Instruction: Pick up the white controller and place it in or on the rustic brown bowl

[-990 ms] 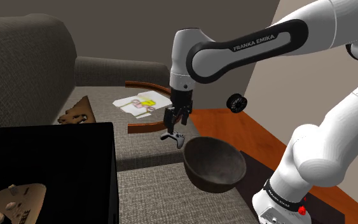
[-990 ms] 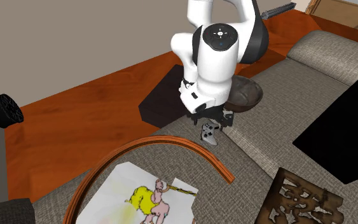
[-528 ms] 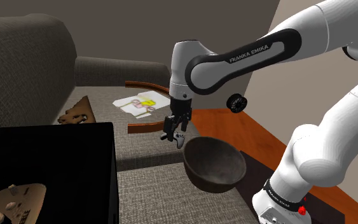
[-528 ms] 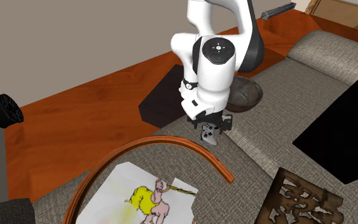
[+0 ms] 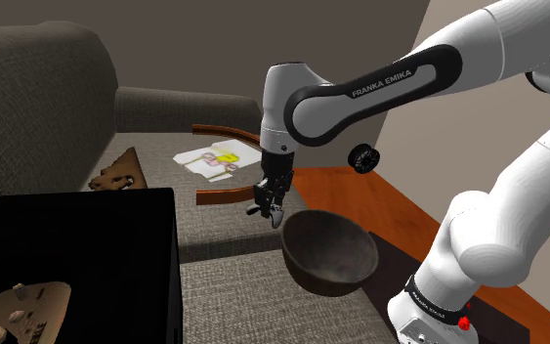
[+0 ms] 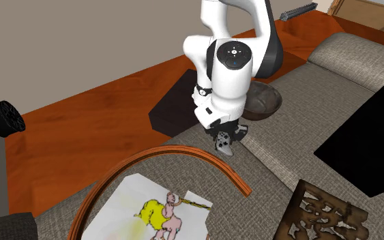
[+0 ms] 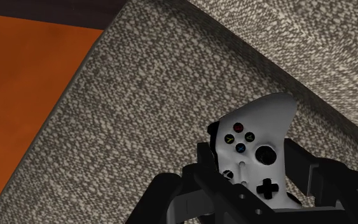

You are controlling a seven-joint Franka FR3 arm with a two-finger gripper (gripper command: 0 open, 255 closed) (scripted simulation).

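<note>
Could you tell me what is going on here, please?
The claw of the white arm is shut on a white controller at the grey sofa seat; whether it is lifted off yet, I cannot tell. The dark brown bowl meant to receive it sits close by, with nothing in it.

Sofa (image 5: 214, 264): grey-brown upholstery in a coarse weave (the flecked threads are plain from close by). It has a broad flat seat, a tall padded back cushion (image 5: 28, 88) and a lower padded section (image 5: 175, 103) at the far end.
Floor (image 6: 74, 129): smooth orange-brown wood, running alongside the sofa's edge.
Wall (image 6: 81, 41): plain taupe, bare. A second face (image 5: 409, 39) meets it at a corner and is darker.
Light: soft and even.
</note>
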